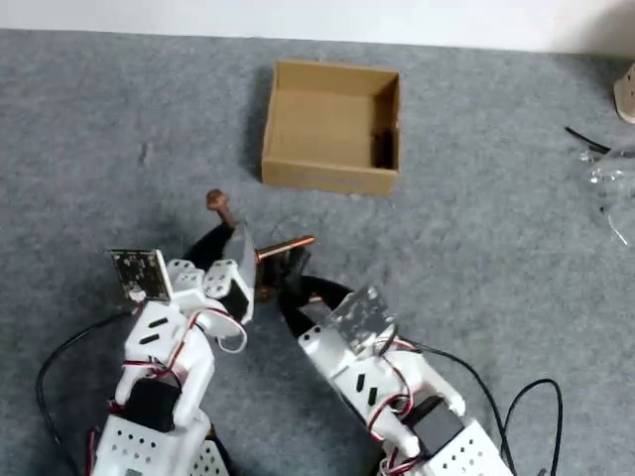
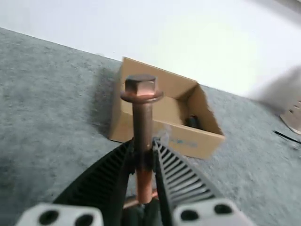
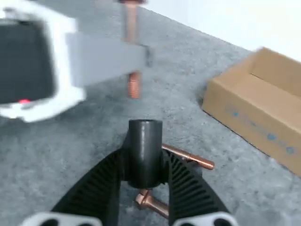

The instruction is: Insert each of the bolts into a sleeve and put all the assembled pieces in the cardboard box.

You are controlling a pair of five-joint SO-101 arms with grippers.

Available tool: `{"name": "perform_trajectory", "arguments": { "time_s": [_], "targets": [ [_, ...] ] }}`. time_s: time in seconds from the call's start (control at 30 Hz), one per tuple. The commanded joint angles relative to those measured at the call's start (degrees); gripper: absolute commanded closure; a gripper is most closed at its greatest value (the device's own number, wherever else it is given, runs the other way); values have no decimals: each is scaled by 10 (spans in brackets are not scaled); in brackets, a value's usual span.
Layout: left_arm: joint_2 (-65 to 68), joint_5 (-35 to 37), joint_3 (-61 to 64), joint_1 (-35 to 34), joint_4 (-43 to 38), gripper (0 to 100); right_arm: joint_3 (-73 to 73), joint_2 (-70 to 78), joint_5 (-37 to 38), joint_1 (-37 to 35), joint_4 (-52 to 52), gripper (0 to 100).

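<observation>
Insertion is in hand: in front of the open brown cardboard box (image 1: 298,177), the left gripper (image 2: 142,141) clenches a copper hex-head bolt (image 2: 142,113), thread down. Beside it, the right gripper (image 3: 145,160) grasps a black cylindrical sleeve (image 3: 145,141). Next, the bolt's tip likely needs centring over the sleeve's bore before lowering.

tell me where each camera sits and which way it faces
High view: fixed above the table, looking down on a brown cardboard box and both white arms.
Left wrist view: on the left wrist, facing past the left gripper and its copper hex-head bolt toward the box.
Right wrist view: on the right wrist, facing past the right gripper and its black cylindrical sleeve.
Both wrist views share bolt and box.
</observation>
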Motion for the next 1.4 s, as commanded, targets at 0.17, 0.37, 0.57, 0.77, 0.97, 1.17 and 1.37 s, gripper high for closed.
{"name": "perform_trajectory", "arguments": {
  "time_s": [0.17, 0.37, 0.57, 0.77, 0.97, 1.17, 1.37],
  "targets": [
    [-6, 84, -39, 32, -28, 995, 23, -13, 40, -8, -23, 994],
    [-12, 137, -142, -9, -33, 995, 25, -13, 40, 21, -23, 994],
    [-12, 164, -147, -5, 18, 995, 26, -13, 40, 41, -23, 994],
    [-12, 167, -175, 15, 88, 995, 26, -13, 40, 44, -23, 994],
    [-12, 162, -175, 32, 96, 995, 49, -13, 41, 44, -23, 994],
    [-12, 129, -175, 114, 127, 995, 51, -13, 41, 44, -23, 994],
    [-12, 118, -170, 145, 135, 995, 51, -13, 41, 44, -23, 994]
  ]
}}
